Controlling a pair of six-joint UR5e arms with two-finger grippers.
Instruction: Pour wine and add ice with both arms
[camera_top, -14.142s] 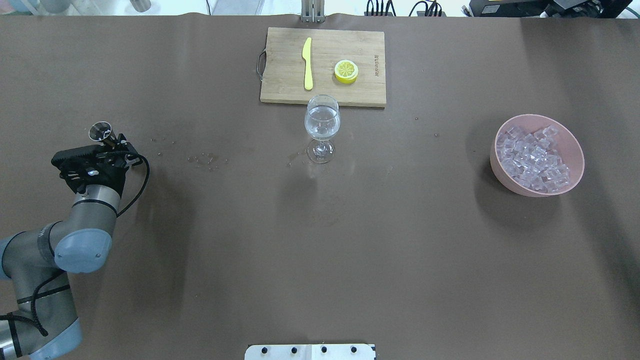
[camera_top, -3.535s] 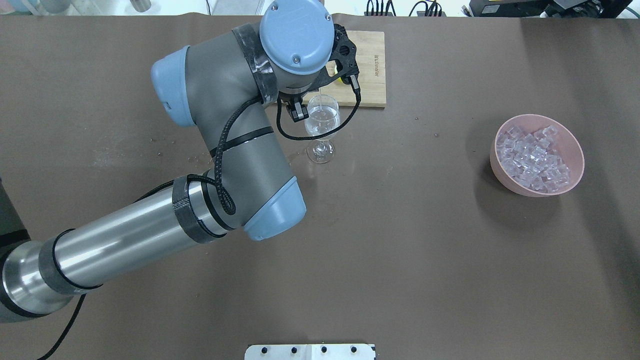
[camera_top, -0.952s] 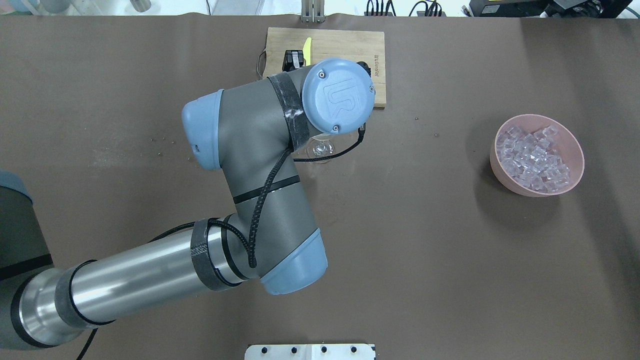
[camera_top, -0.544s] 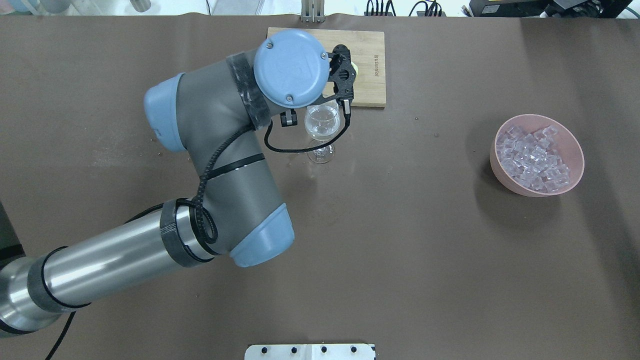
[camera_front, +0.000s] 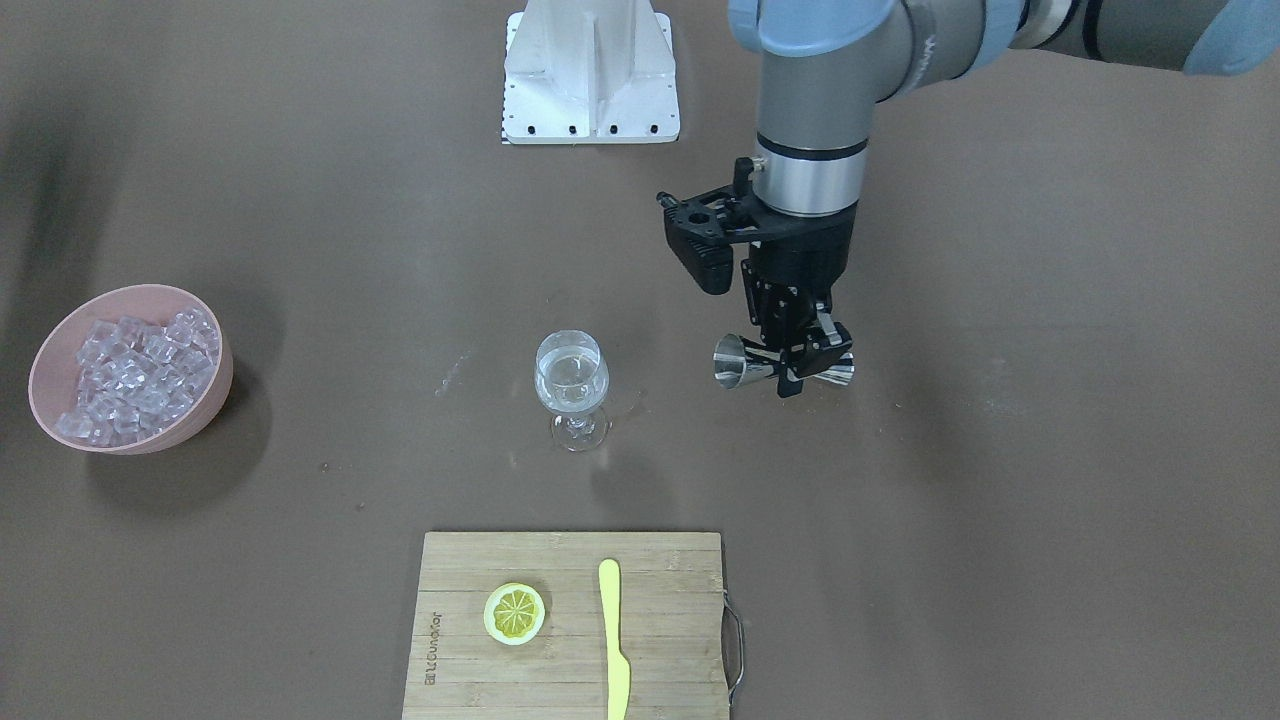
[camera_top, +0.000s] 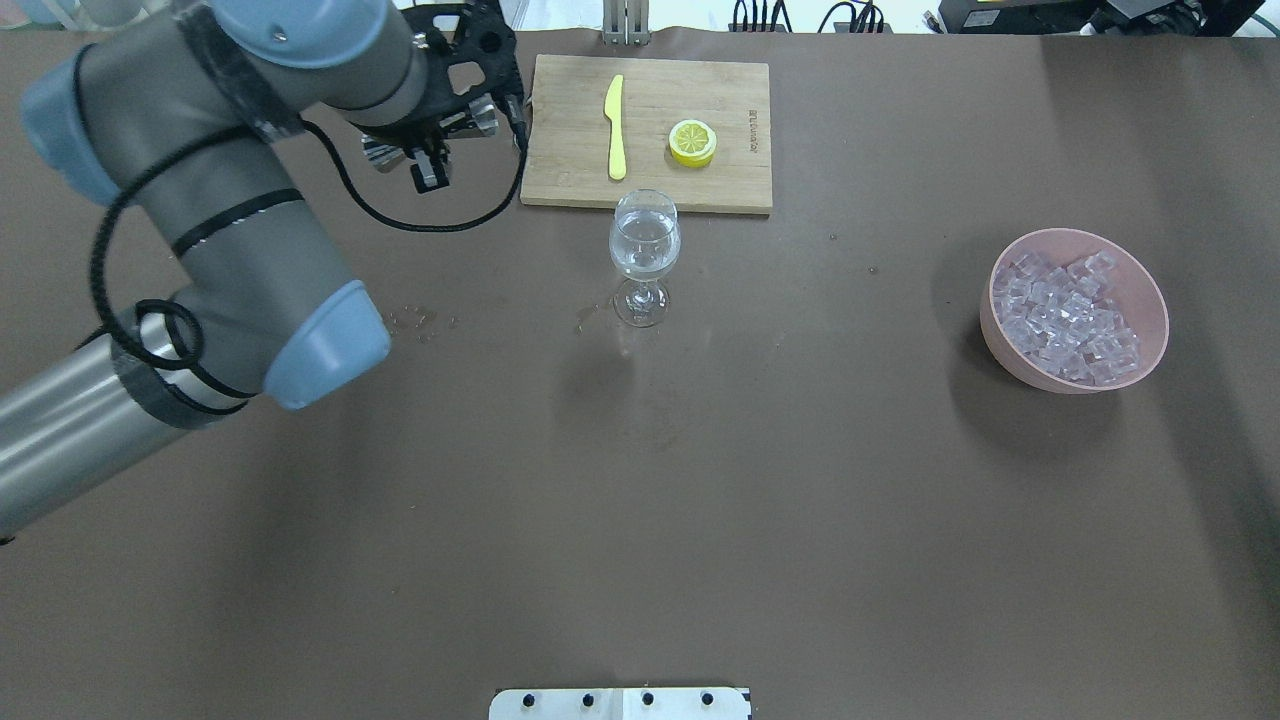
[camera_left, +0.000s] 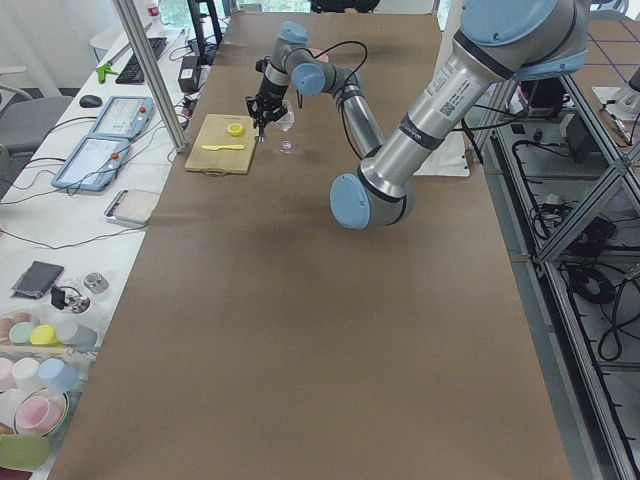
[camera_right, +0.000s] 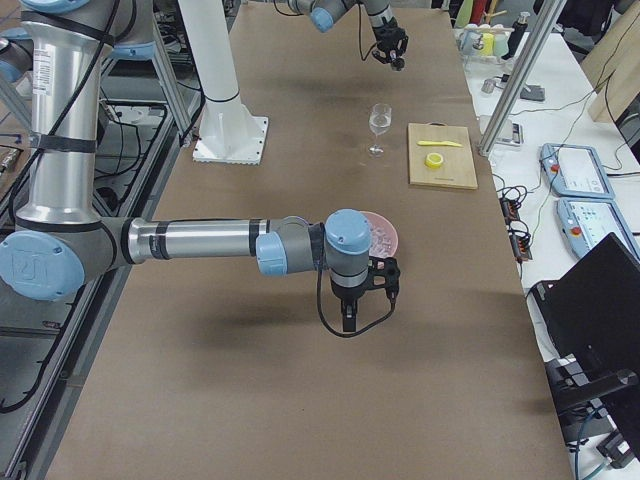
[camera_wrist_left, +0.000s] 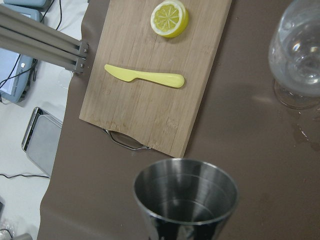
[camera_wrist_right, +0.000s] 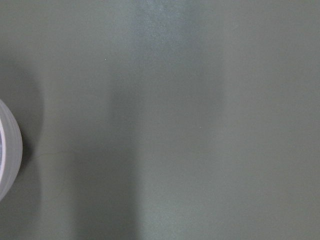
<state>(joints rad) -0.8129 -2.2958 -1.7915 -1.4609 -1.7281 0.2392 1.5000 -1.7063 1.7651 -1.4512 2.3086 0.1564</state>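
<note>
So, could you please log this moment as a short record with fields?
left claw: shut on steel jigger, held on its side, apart from the wine glass
right claw: hangs near the pink bowl; open or shut cannot be told
wine glass: upright, partly filled with wine
ice: heaped in the pink bowl
cutting board: bears a lemon half and a yellow knife

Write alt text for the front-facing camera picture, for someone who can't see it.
The left gripper holds a steel jigger on its side above the brown table, apart from a wine glass holding a little clear wine. A pink bowl of ice sits farther off; a wooden cutting board carries a lemon slice and a yellow knife.
</note>
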